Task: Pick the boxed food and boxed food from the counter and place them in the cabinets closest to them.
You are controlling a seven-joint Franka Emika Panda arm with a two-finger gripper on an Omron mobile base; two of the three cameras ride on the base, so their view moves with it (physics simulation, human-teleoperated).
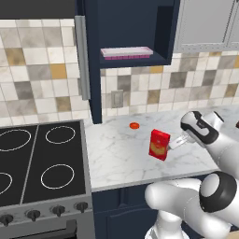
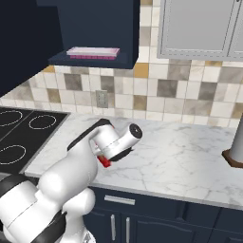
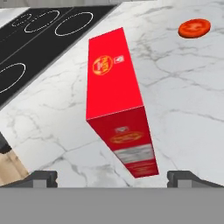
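Your gripper (image 3: 112, 177) sits low over the tabletop (image 1: 121, 158) with its jaws spread wide, one tip at each side, nothing between them. Just ahead of it stands the red boxed food (image 3: 116, 98) (yellow-orange emblem on its broad face, label on the narrow end), upright on the white marble and apart from both tips. From the left base camera you see that box (image 1: 159, 144) just beside the hand. Beyond it lies a small orange-red disc (image 1: 134, 125). The black stovetop (image 1: 39, 158) adjoins the marble. Above, the open navy cabinet (image 1: 135, 32) holds a pink tray (image 1: 127, 52).
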